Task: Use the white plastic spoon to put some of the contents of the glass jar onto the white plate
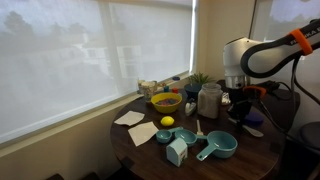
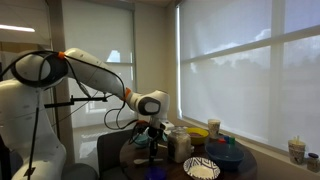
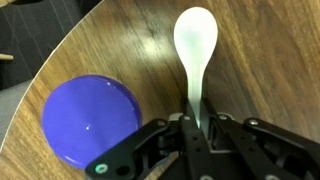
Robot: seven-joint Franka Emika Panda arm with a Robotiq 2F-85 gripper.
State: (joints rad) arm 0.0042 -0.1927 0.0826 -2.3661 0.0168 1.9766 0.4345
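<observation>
My gripper (image 3: 197, 128) is shut on the handle of the white plastic spoon (image 3: 195, 40). It holds the spoon just above the wooden table, bowl end pointing away from the jaws. In both exterior views the gripper (image 1: 240, 108) (image 2: 152, 138) hangs over the table top, beside the glass jar (image 1: 209, 100) (image 2: 180, 146), which stands upright with pale contents. The white plate (image 2: 202, 168) lies near the jar at the table's edge; it also shows as a small pale shape in an exterior view (image 1: 254, 130). Jar and plate are out of the wrist view.
A dark blue-purple disc (image 3: 90, 122) lies on the table (image 3: 260, 60) just beside the spoon. A yellow bowl (image 1: 166, 101), a lemon (image 1: 167, 122), teal measuring cups (image 1: 218, 146) and white napkins (image 1: 130, 118) crowd the table. The window blind is behind.
</observation>
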